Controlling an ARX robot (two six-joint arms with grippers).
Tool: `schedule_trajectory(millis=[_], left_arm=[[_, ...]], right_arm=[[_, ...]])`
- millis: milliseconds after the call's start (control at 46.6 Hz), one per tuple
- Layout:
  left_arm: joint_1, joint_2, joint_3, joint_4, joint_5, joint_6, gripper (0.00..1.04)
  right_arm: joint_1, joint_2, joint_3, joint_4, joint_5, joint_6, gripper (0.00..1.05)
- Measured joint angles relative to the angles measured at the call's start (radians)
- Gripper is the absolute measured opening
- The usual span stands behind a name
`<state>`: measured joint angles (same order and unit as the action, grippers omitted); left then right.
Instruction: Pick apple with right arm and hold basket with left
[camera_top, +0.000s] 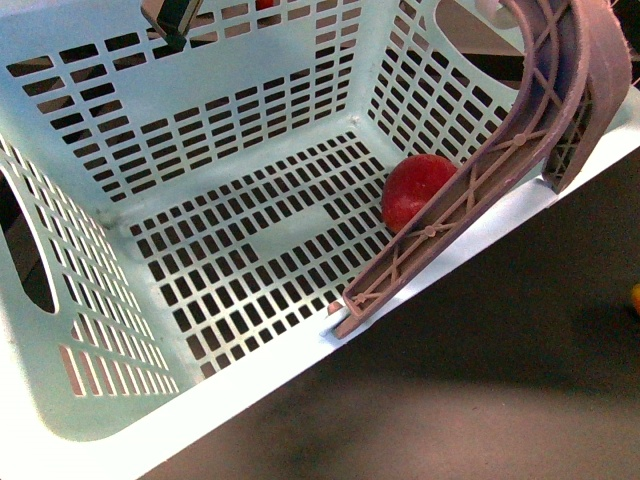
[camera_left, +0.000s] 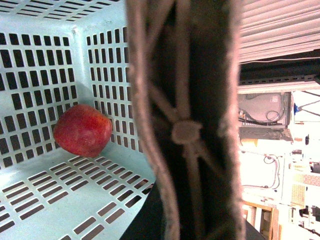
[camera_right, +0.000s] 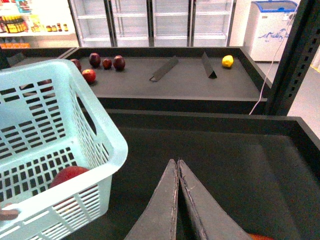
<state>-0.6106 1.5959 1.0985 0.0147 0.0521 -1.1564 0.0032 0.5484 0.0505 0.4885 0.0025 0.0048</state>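
The pale mint basket (camera_top: 250, 130) fills the front view, tilted. The red apple (camera_top: 418, 190) lies inside it on the slotted floor, in the corner under the ribbed mauve finger of my left gripper. In the left wrist view the apple (camera_left: 82, 130) rests against the basket wall (camera_left: 30, 75), and the gripper's finger runs close across the camera; my left gripper is shut on the basket's rim, its fingers in view. My right gripper (camera_right: 177, 167) is shut and empty, over the dark shelf beside the basket (camera_right: 60, 100); the apple (camera_right: 67, 176) shows over the rim.
A dark shelf (camera_right: 190, 80) behind holds several dark red fruits (camera_right: 105, 62), a yellow fruit (camera_right: 227, 61) and two dividers (camera_right: 165, 68). A small orange fruit (camera_top: 635, 298) shows at the right edge. A shelf post (camera_right: 295, 55) stands right. Fridges stand behind.
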Motion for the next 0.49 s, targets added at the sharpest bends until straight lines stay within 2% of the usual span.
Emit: schedule_trajectory(millis=[172, 493], left_arm=[[0.0, 0.0, 0.0, 0.0, 0.001, 0.0, 0.05], [0.0, 0.0, 0.0, 0.0, 0.001, 0.001, 0.05]], right_arm=[[0.0, -0.068, -0.033, -0.015, 0.001, 0.0, 0.02], [0.0, -0.209, -0.033, -0.15, 0.0, -0.001, 0.02]])
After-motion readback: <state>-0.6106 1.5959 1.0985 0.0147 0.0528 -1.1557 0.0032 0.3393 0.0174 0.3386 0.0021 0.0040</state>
